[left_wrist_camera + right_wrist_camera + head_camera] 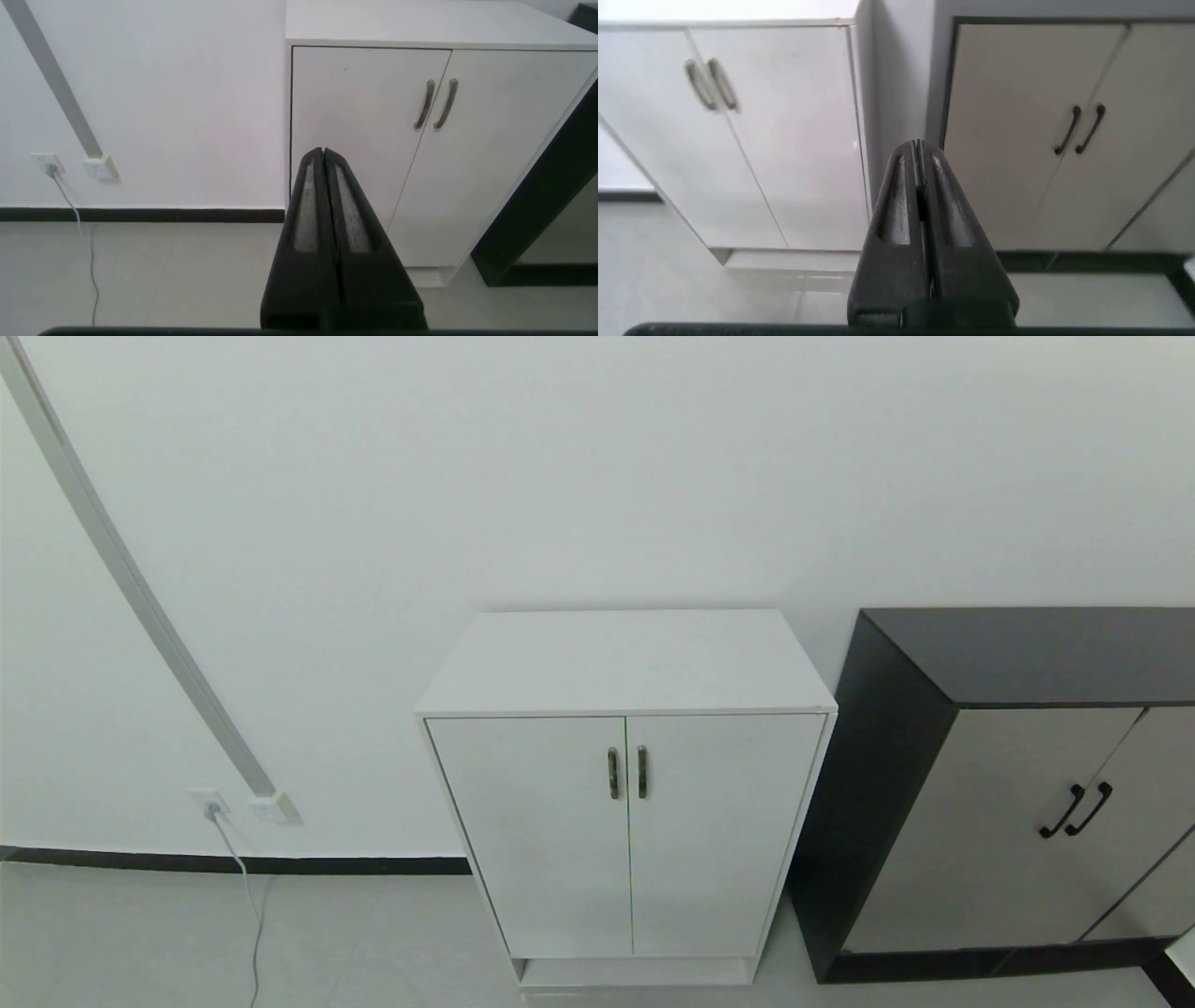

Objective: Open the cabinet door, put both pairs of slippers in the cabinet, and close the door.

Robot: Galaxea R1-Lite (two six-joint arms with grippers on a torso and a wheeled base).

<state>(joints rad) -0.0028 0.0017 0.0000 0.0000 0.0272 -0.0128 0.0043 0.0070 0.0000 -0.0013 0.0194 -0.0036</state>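
White cabinet (pixel 624 663), both doors shut, paired handles (pixel 627 773) at the centre seam, on the floor (pixel 355 933) against the wall (pixel 560 476), just beside a black cabinet (pixel 896 756); left tool (pixel 323 159) and right tool (pixel 918 149) closed, empty, apart from the doors

White cabinet (pixel 625 663): tall, flat top, stands upright at 6 o'clock in head view. Left door (pixel 537 840) at 9, right door (pixel 714 840) at 3, both shut, meeting mid-front. Left handle (pixel 613 773) & right handle (pixel 642 772): vert. dark bars, paired close, upper part of doors.
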